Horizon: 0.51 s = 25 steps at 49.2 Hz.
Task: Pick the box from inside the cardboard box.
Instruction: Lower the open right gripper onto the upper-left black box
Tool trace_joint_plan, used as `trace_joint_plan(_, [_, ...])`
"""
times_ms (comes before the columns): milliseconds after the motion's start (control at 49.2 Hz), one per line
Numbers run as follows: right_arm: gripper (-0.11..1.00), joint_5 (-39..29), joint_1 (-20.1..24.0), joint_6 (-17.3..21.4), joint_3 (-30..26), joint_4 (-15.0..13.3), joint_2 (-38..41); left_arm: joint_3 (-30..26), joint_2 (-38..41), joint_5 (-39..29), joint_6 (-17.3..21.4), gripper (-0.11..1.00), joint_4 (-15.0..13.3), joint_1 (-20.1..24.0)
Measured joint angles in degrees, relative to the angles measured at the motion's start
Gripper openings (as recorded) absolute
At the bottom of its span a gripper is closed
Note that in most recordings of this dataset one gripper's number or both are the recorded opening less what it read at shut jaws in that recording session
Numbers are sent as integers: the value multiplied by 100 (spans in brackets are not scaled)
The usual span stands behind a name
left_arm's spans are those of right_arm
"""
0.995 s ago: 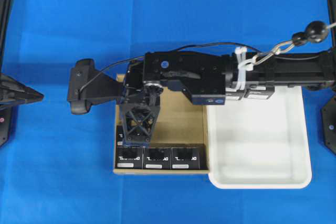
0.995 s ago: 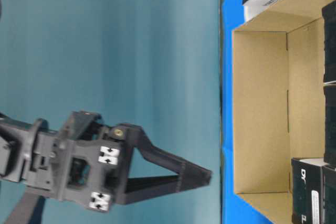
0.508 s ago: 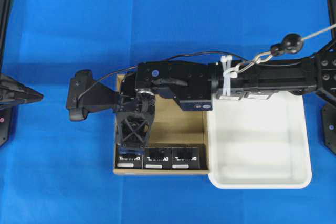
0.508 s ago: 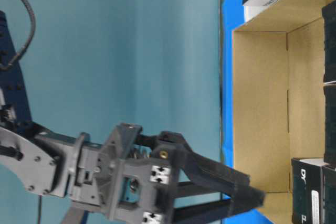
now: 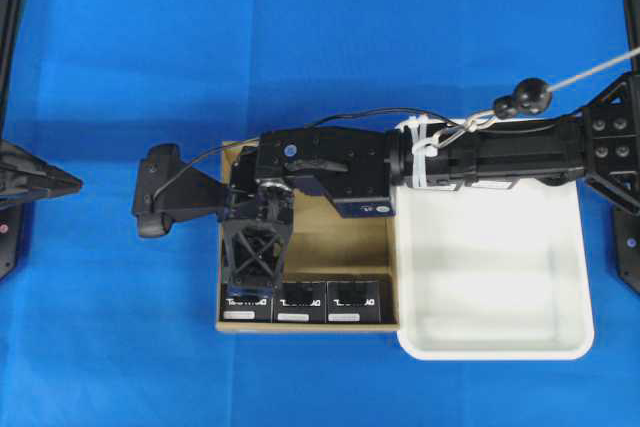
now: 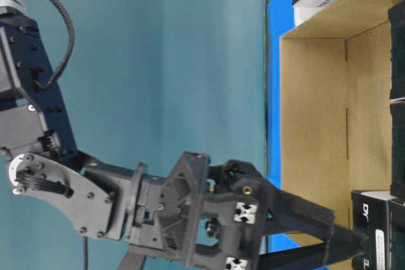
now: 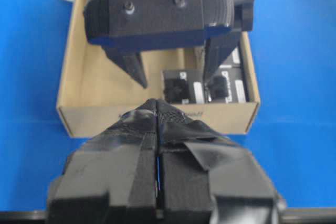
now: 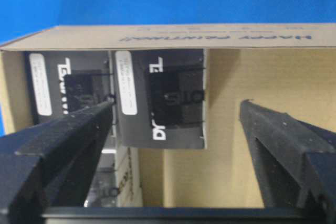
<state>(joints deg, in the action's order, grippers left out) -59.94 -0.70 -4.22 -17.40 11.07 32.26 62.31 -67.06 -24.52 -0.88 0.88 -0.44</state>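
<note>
bench (image 5: 120,77): blue, carries everything I see.
white tray (image 5: 500,347): touching the cardboard box on its right, black boxes in its back end.
cardboard box (image 5: 350,237): brown, low walls, mid-bench.
right tool (image 8: 173,129): I have it reaching across into the cardboard box, fingers spread wide, nothing between them.
left tool (image 7: 157,129): parked at the left edge, fingers pressed together, holding nothing.
box (image 8: 160,98): black, white label, inside the cardboard box against its wall, one of a row; sits ahead of my spread fingers.
</note>
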Motion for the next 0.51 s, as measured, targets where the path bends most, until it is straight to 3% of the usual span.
trace_joint_plan(508, [99, 185, 26, -9, 18, 9, 132, 0, 0, 0, 0, -7, 0, 0])
